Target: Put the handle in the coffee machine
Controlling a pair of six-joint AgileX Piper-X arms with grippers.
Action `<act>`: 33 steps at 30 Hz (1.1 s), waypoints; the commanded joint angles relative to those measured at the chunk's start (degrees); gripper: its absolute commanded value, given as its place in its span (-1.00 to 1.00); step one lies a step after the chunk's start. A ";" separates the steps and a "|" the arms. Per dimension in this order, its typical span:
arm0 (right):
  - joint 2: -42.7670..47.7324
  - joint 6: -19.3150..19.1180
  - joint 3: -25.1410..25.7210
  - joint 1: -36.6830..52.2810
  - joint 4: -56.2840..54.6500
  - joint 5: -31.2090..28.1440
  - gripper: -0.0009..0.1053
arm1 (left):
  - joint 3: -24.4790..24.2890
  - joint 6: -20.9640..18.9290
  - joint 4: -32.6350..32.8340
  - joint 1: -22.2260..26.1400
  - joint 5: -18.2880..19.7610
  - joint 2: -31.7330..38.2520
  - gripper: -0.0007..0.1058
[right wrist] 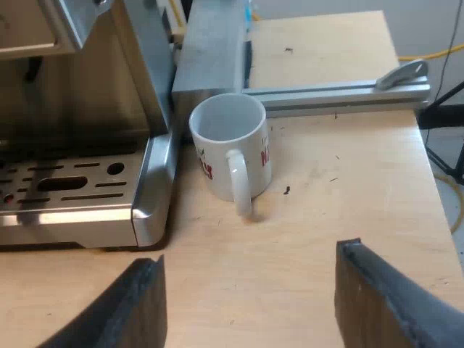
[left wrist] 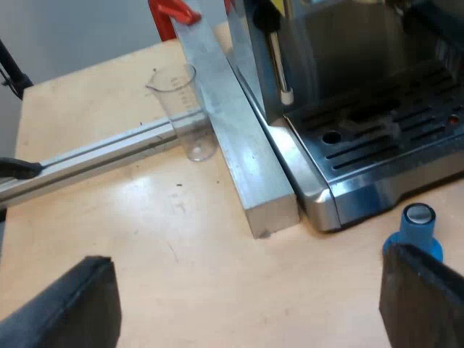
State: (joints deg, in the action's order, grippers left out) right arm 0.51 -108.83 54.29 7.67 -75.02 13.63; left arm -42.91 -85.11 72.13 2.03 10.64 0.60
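Observation:
The espresso machine point(left wrist: 362, 94) stands on the wooden table with its slotted drip tray point(left wrist: 391, 138) facing me; its steam wand point(left wrist: 279, 65) hangs at the corner. A blue tamper point(left wrist: 417, 228) stands on the table just before the tray, close to one finger of my left gripper point(left wrist: 250, 304), which is open with nothing between its fingers. A clear measuring glass point(left wrist: 185, 112) stands beside a metal block. In the right wrist view the machine point(right wrist: 80, 109) and a white mug point(right wrist: 232, 148) with red print stand side by side; my right gripper point(right wrist: 250, 308) hovers open in front of the mug.
A long metal block point(left wrist: 235, 138) lies along the machine's side, with an aluminium rail point(left wrist: 87, 156) branching off it. A red clamp point(left wrist: 174, 11) shows at the block's far end. Another rail point(right wrist: 333, 94) runs behind the mug. Bare wood point(right wrist: 348, 181) lies beside the mug.

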 commanded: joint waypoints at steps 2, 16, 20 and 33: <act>2.71 -0.98 0.21 0.03 0.40 0.84 0.03 | 0.02 0.07 -0.39 0.18 -0.09 8.17 0.41; 2.58 -0.63 -8.06 0.03 13.99 -0.09 0.03 | 5.94 -4.93 -12.46 0.18 -0.09 8.17 0.41; 2.58 -0.63 -10.39 0.03 14.97 -1.33 0.03 | 8.22 -4.99 -14.02 0.18 -0.09 8.17 0.41; 2.50 -0.63 -24.48 0.03 17.42 -3.12 0.03 | 14.70 -4.99 -16.35 0.18 -0.09 8.06 0.41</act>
State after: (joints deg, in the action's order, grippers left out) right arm 0.36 -108.88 29.76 7.67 -58.59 10.72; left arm -28.03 -89.41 56.98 2.03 10.78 0.60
